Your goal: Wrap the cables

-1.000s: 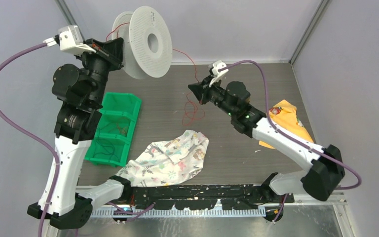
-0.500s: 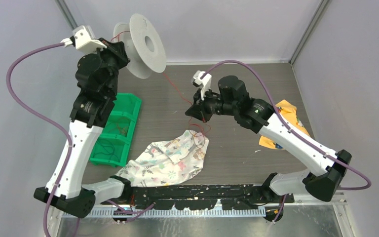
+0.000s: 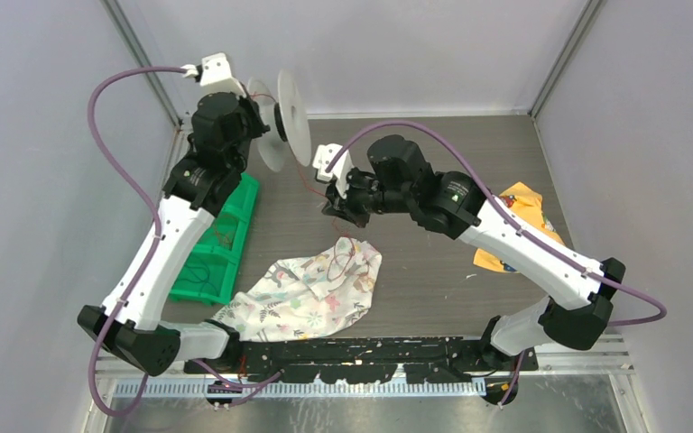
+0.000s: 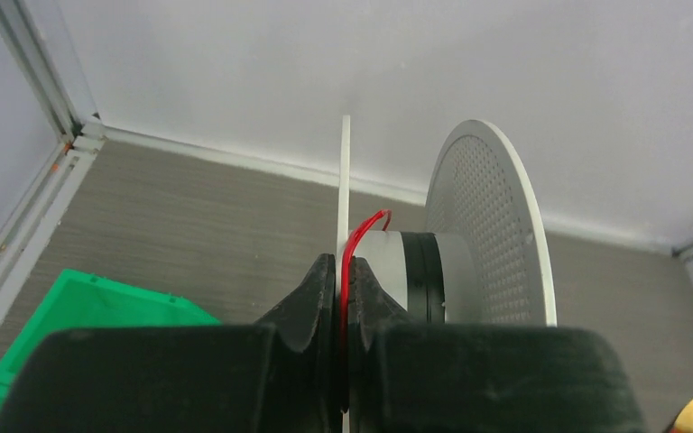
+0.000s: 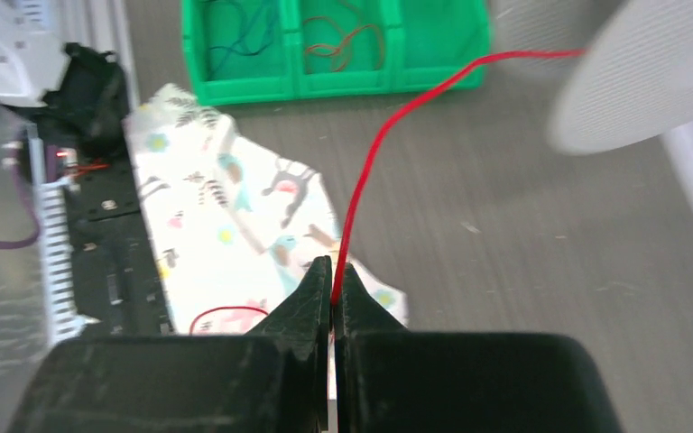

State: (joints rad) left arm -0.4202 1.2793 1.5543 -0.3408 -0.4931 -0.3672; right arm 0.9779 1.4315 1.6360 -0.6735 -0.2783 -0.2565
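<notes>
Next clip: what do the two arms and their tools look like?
Both the left arm and right arm have white link shells between bulky black joints and black bases. A purple hose loops along each to a white wrist camera housing. The left tool and right tool have black, tapered fingers.

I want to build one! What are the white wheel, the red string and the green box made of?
The white wheel looks like hard matte plastic, with rows of tiny moulded holes. The red string is probably plastic-coated wire: smooth, holding springy curves. The green box seems stiff, smooth plastic with thin straight walls.
</notes>
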